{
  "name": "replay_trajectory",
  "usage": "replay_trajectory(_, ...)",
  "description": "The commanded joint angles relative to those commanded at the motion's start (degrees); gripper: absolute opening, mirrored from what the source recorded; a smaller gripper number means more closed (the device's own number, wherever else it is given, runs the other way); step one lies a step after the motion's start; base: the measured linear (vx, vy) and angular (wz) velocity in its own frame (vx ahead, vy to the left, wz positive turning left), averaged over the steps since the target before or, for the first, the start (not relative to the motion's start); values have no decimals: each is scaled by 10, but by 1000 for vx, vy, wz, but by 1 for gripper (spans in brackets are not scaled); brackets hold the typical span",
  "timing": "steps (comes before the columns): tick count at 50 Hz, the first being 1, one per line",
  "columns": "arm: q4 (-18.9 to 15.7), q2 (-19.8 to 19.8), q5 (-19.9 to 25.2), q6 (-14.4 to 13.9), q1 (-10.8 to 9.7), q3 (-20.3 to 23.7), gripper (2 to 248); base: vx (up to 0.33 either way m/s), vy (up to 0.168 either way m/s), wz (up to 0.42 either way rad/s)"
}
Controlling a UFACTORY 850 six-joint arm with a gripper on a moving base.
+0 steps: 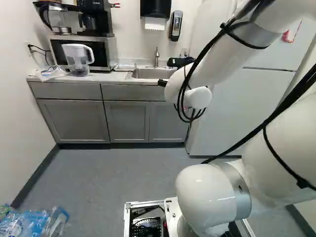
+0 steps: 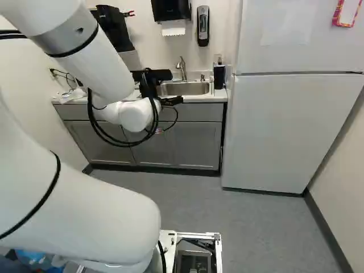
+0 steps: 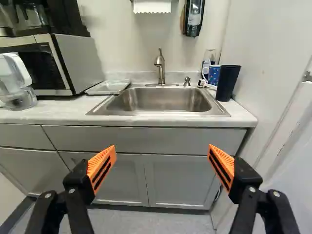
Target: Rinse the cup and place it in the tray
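"Grey cabinets (image 3: 175, 180) are running beneath a pale bench (image 3: 243, 114), and a steel sink (image 3: 161, 100) is sitting in its top. Where is the cup standing?"

"On the bench, just beside the sink, on the side away from the microwave (image 3: 80, 58). I'm seeing one dark cup (image 3: 227, 83), and a smaller blue cup (image 3: 214, 74) is standing behind it."

"Which way is the dark cup pointing?"

"Upward. Its long axis is running close to vertical, its wider end is facing the ceiling and its narrower base is meeting the bench. Its outline is tipping slightly away from the sink in the wrist view."

"And the tray (image 3: 108, 87)?"

"It's lying flat and low between the microwave and the sink. I'm not managing to make out its longer side."

"What's the gripper (image 2: 176, 87) doing?"

"It's hovering in front of the bench, pointing toward the sink. Its jaws are standing wide apart, their orange pads (image 3: 101, 168) are slanting, and nothing is resting between them."

"So the dark cup is standing clear of the jaws?"

"Yes, well apart."
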Motion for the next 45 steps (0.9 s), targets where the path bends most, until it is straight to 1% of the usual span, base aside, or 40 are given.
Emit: replay_trajectory(45, 0, 1, -46, 0, 0, -57, 247, 0, 0, 0)
